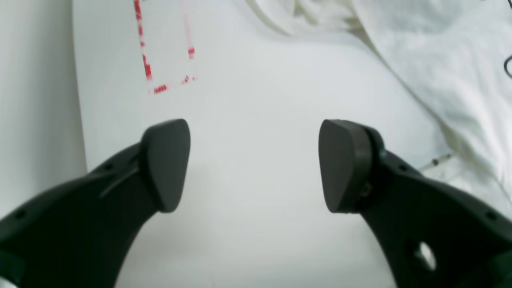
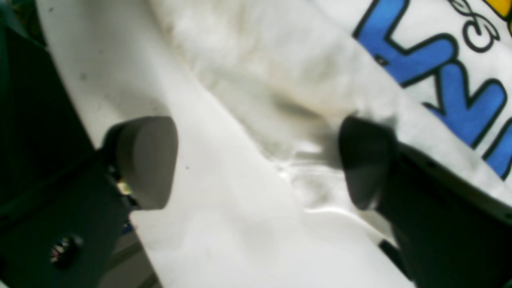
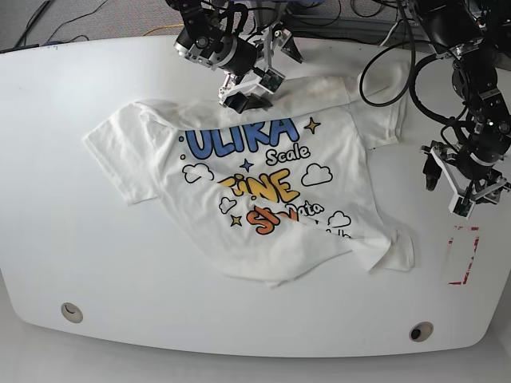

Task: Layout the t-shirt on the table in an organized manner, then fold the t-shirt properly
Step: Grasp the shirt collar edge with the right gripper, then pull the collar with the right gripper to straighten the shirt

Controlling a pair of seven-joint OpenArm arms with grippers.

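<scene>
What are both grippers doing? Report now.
Left gripper: open, empty, over bare table.
Right gripper: open, at the t-shirt collar edge, holding nothing.

T-shirt [image 3: 255, 187] mid-table [image 3: 96, 263]; right gripper [image 3: 249, 86] at its far edge; left gripper [image 3: 461, 182] beside it.
</scene>
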